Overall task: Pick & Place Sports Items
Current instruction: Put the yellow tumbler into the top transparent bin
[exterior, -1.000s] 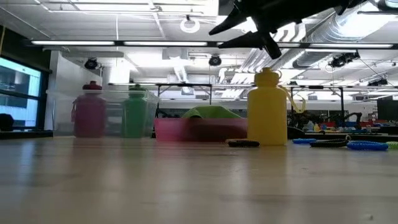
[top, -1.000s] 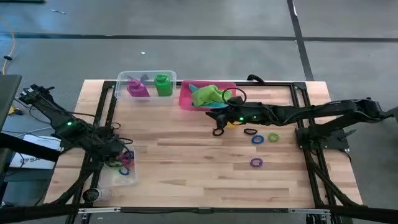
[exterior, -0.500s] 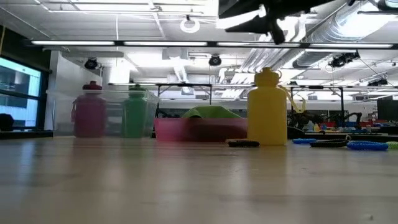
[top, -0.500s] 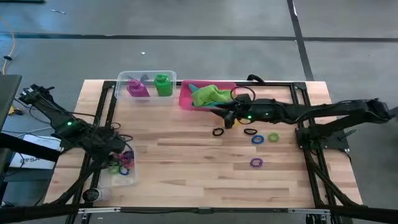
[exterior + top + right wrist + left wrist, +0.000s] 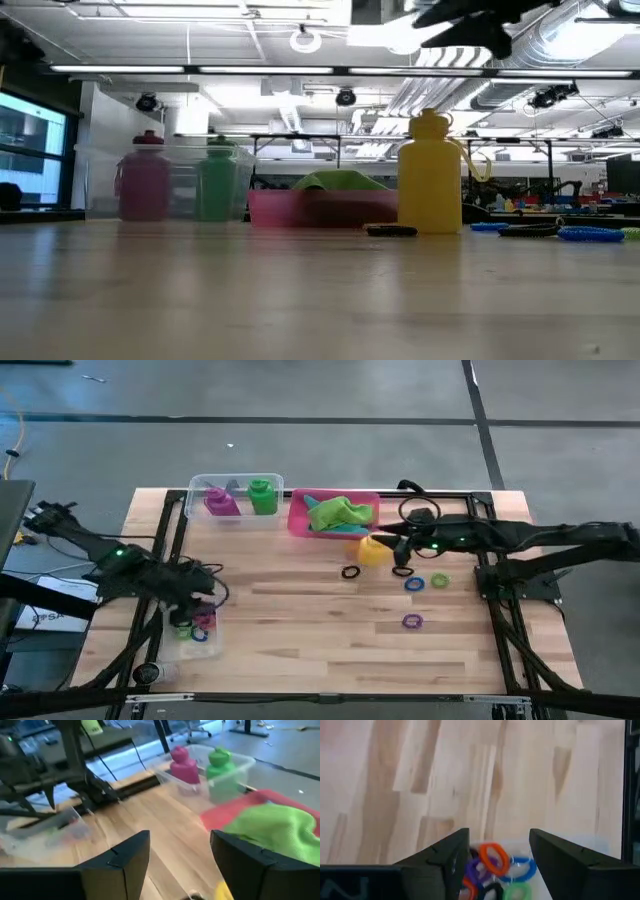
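A big open workroom with ceiling lights lies behind the wooden counter. At the far edge sit a clear tub holding the purple bottle and green bottle, and to its right a pink tray carrying the green cloth.

The yellow bottle stands upright on the bare counter just near of the tray. The right tool hangs above the counter just right of it, fingers apart and holding nothing. Rings lie around: a black one left of the bottle, blue, green and purple ones to the right.

At the near left, the left tool hangs over a second tub of rings, fingers released and empty.

The step in hand looks like taking the yellow bottle to join the other two. To do it well, the right tool should:
- come in level, straddling the body below the cap;
- close squarely, since the round side may slip or tip;
- lift clear of the tray rim and cloth before crossing left;
- avoid sweeping the nearby rings.
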{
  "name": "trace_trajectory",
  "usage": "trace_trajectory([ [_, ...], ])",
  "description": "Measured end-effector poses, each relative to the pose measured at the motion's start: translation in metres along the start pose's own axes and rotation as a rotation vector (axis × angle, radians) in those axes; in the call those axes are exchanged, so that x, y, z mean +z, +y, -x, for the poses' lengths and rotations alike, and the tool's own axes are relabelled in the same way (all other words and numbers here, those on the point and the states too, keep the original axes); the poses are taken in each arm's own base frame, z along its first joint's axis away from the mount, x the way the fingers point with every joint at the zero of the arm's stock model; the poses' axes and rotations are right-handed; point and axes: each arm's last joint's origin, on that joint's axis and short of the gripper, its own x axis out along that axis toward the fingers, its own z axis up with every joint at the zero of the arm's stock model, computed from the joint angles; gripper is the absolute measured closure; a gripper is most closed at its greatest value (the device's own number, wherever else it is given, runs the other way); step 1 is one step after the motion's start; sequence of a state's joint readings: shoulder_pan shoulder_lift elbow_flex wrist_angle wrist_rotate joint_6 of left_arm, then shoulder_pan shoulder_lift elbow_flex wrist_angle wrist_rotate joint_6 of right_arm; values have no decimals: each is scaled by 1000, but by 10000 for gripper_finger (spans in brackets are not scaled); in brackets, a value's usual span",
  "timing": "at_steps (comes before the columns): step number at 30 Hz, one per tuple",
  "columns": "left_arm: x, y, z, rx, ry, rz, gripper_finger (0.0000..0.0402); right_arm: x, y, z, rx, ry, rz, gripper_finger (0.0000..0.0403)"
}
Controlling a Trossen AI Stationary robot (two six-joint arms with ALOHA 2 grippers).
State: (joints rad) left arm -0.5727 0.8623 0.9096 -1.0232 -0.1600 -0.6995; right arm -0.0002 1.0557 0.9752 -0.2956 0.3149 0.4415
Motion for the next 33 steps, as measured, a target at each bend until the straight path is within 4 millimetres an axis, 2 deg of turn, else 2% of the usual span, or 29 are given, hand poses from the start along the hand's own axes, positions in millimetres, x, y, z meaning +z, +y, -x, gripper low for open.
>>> trace_trajectory([
  [7,20,11,-2,16,-120,47,232,-6,-10,19,-43,91,43,239],
  [14,39,22,-6,46,-213,128,232,-15,-18,28,-96,191,98,239],
  [23,66,30,-31,91,-268,207,232,-26,-25,33,-164,300,143,234],
  [27,79,34,-46,109,-285,234,232,-28,-26,34,-175,327,153,206],
  [33,93,43,-67,143,-288,254,232,-28,-26,33,-172,323,151,137],
])
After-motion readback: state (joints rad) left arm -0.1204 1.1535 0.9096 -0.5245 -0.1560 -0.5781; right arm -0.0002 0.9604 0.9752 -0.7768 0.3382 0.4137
